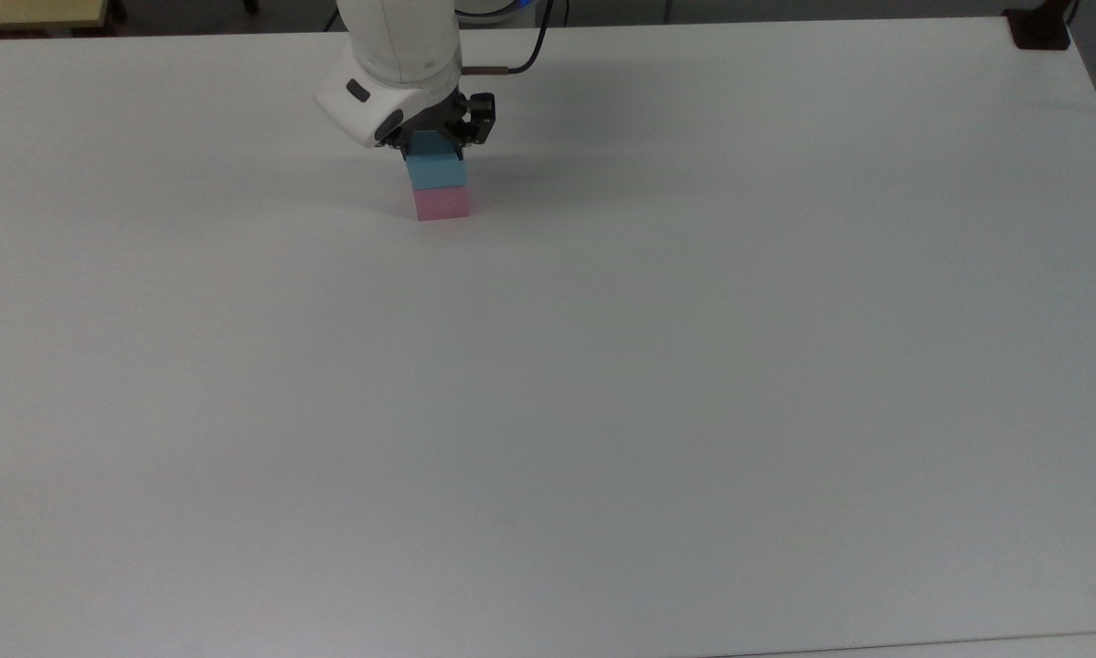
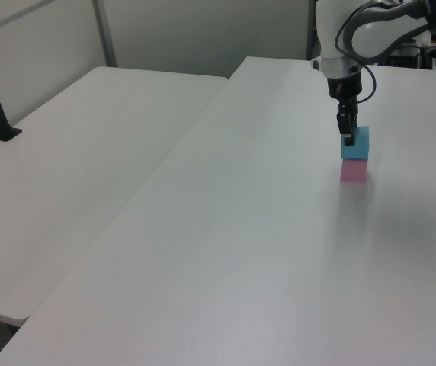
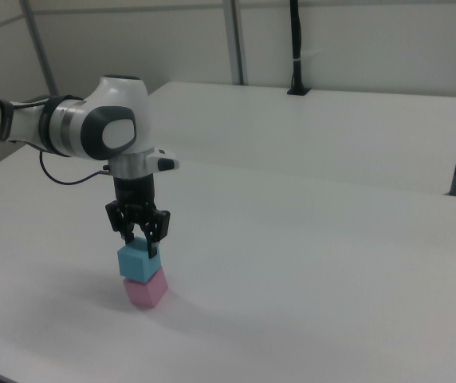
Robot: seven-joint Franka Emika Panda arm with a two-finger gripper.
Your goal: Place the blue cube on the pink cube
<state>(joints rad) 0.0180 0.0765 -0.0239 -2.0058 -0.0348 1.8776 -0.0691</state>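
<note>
On the white table (image 1: pixel 602 366), toward the top view's upper edge, the pink cube (image 1: pixel 441 204) sat with the blue cube (image 1: pixel 436 172) resting squarely on top of it. My pincer (image 3: pixel 141 249) pointed straight down over the stack, its fingers (image 2: pixel 348 138) clamped on the blue cube's sides. Behind it, my wrist stood vertical and my white arm (image 3: pixel 76 128) bent away toward the right view's left edge.
</note>
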